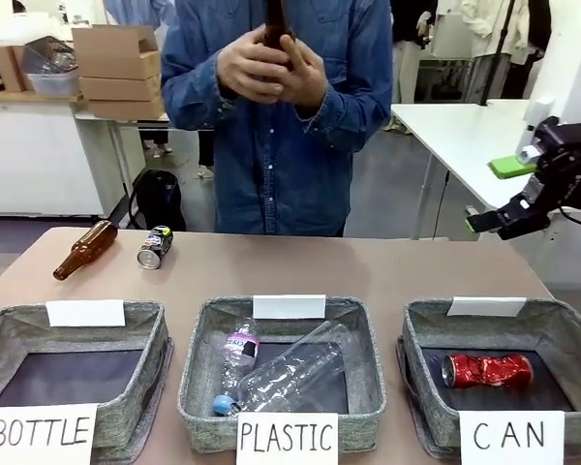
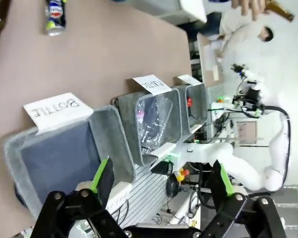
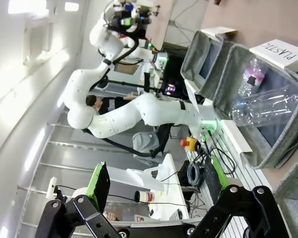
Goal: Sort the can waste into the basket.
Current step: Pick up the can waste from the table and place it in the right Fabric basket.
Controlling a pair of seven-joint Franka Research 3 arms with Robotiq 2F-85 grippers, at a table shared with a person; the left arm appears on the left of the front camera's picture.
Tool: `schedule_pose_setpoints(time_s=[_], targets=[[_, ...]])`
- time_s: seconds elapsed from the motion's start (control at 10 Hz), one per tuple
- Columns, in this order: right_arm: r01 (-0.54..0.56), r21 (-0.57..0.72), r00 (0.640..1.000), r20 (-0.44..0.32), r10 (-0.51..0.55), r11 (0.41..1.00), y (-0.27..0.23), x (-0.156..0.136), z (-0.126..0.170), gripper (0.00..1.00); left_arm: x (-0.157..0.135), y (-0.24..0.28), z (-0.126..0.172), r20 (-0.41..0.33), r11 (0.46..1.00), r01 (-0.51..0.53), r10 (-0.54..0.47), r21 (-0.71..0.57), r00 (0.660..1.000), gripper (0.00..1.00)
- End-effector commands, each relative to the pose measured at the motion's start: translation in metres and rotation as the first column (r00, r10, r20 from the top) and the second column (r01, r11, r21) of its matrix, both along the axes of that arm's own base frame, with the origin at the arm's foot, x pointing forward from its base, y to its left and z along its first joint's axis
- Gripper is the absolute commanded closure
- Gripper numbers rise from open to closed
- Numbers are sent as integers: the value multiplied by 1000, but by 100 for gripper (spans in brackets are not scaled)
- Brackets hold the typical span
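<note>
A black can with a blue logo (image 1: pixel 155 246) lies on the table at the far left, beside a brown bottle (image 1: pixel 85 249). The same black can (image 2: pixel 55 15) shows at the top of the left wrist view. A crushed red can (image 1: pixel 486 369) lies inside the grey basket (image 1: pixel 567 325) signed CAN at the front right. My right gripper (image 1: pixel 502 194) hangs open and empty in the air above the table's right end, behind that basket. My left gripper (image 2: pixel 161 183) is open and empty, in the air to the left of the BOTTLE bin (image 2: pixel 64 148). The right wrist view shows my right gripper (image 3: pixel 159 188) open.
Across the table a person in a denim shirt holds a brown bottle (image 1: pixel 274 29) in both hands at chest height. The middle bin signed PLASTIC (image 1: pixel 198 373) holds clear plastic bottles (image 1: pixel 290 373). The left bin signed BOTTLE (image 1: pixel 145 334) has a bare dark bottom.
</note>
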State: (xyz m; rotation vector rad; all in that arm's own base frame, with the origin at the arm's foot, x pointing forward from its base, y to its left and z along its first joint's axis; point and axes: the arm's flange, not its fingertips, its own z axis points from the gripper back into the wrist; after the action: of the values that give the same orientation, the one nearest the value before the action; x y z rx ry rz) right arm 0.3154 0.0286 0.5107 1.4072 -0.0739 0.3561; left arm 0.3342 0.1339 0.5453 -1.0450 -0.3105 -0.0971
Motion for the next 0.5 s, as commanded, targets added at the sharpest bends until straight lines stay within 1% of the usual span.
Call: schedule_pose_setpoints(time_s=[0.0,0.2,0.3,0.4], targets=[[-13,-2,1000,14,13,1000,-2,0,2,0,8,-15,-12,6,1000,23,-23,-10,1000,0],[-13,-2,1000,14,13,1000,-2,0,2,0,28,-30,-10,-14,997,77,-77,10,997,0],[-13,-2,1000,14,13,1000,-2,0,2,0,28,-25,-4,-30,998,67,-67,18,997,0],[-13,-2,1000,14,13,1000,-2,0,2,0,20,-10,-2,-35,1000,15,-14,21,999,0]])
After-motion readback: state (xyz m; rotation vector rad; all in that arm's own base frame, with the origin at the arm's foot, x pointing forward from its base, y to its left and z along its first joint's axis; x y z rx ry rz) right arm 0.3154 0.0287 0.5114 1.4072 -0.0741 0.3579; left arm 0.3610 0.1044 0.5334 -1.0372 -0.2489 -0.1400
